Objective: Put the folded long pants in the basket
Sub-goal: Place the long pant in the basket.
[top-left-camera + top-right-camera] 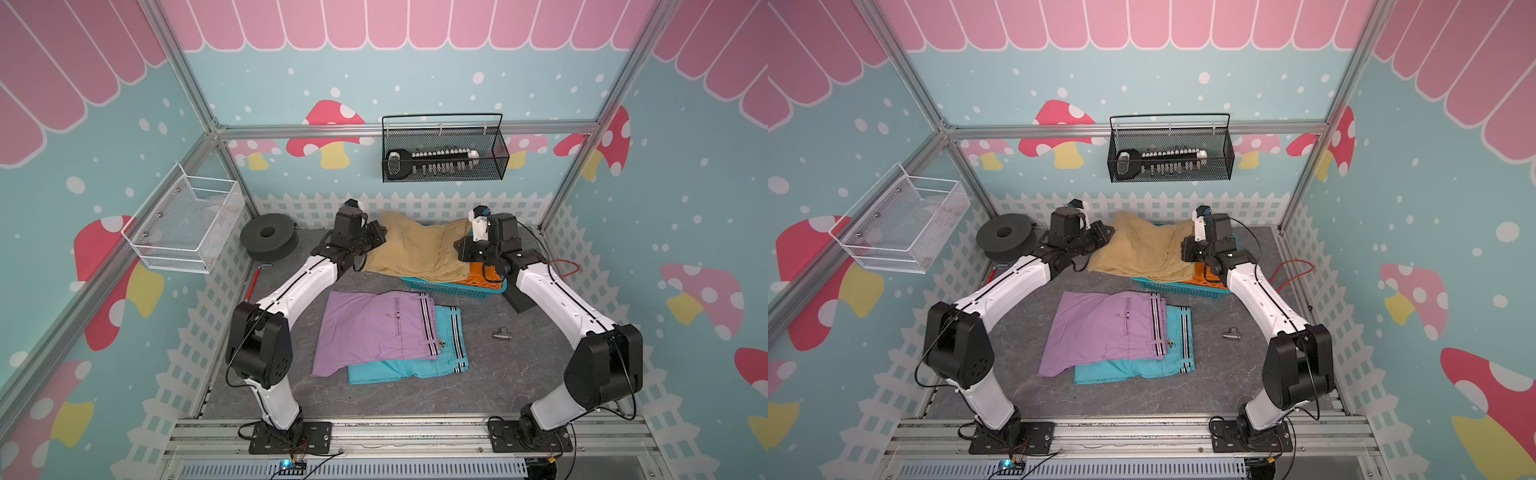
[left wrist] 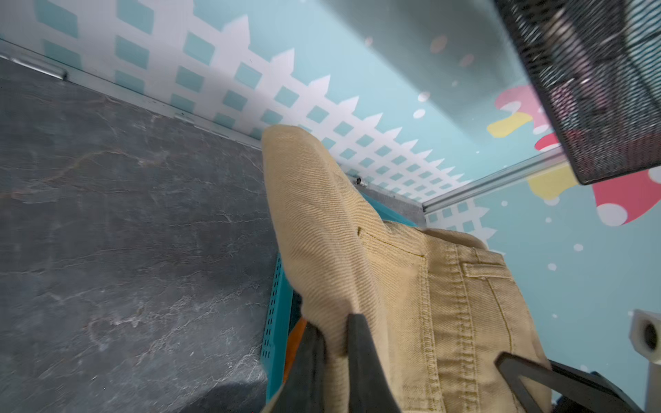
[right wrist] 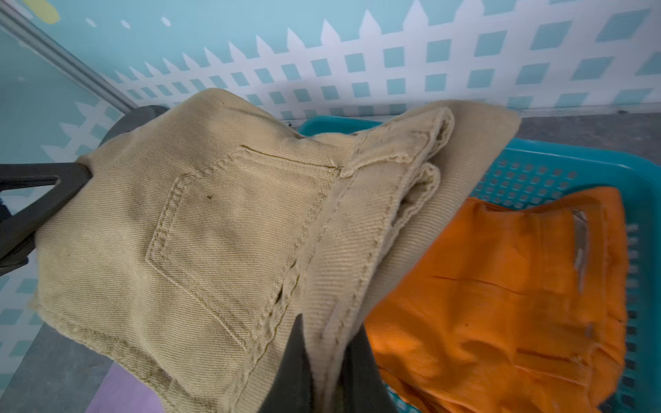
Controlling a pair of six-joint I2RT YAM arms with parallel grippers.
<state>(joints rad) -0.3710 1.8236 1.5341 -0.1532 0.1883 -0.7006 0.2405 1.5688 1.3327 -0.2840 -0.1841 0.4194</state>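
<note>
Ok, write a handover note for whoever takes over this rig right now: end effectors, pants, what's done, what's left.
Grips: left end effector shut on the khaki pants; right end effector shut on them too.
Khaki pants hang over the teal basket, not yet released.
Done: orange pants lie in the basket.
Left: release the khaki pair, then move the lilac pants and the turquoise pants under them.

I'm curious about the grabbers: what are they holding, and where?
Both hold the tan pants: left gripper pinches one side edge, right gripper the opposite edge.
</note>
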